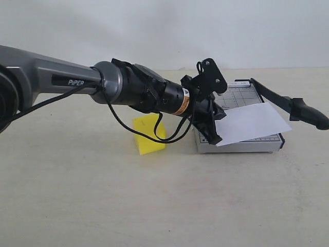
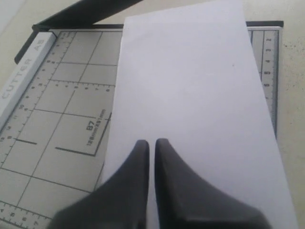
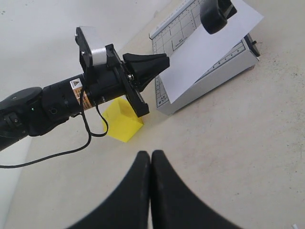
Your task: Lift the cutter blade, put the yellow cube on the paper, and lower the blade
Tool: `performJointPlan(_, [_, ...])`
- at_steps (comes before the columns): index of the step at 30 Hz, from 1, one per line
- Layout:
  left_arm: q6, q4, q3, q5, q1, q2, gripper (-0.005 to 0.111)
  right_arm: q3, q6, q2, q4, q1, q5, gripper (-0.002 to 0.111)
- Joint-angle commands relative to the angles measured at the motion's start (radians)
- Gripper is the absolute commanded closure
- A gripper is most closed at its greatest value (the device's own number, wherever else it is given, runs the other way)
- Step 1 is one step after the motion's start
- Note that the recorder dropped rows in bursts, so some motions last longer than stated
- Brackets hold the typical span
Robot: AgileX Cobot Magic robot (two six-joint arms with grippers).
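Note:
The yellow cube (image 1: 149,135) sits on the table just left of the grey trimmer base (image 1: 239,144); the right wrist view also shows the cube (image 3: 121,121). The white paper (image 1: 252,123) lies askew on the base and overhangs its edge. The cutter blade (image 1: 275,98) slants above the paper, and its thick handle (image 1: 308,113) is lifted past the base's right side. My left gripper (image 1: 216,128) hovers over the paper (image 2: 190,95) at the trimmer's left end, its fingers (image 2: 138,157) nearly touching with nothing between them. My right gripper (image 3: 150,155) is shut and empty above bare table.
The left arm (image 1: 133,90) and its black cable (image 1: 123,126) stretch across in front of the cube. The gridded base (image 2: 62,109) shows beside the paper. My right arm is outside the exterior view.

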Motion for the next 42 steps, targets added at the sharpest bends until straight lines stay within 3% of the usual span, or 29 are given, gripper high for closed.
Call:
performJointPlan(1, [-0.009,-0.002,0.014,0.007,0.002,-0.006,0.102,0.002,-0.01,-0.004,-0.013,-0.003,-0.002,0.108])
performJointPlan(18, [0.003,-0.002,0.014,0.037,0.002,0.071,0.102,0.002,-0.01,-0.004,-0.013,-0.003,-0.002,0.108])
performJointPlan(33, [0.13,-0.002,0.012,0.006,0.002,0.127,0.102,0.002,-0.01,-0.004,-0.013,-0.003,-0.002,0.108])
performJointPlan(42, [0.206,-0.109,-0.03,-0.008,0.002,0.127,0.102,0.002,-0.015,-0.004,-0.013,-0.003,-0.002,0.108])
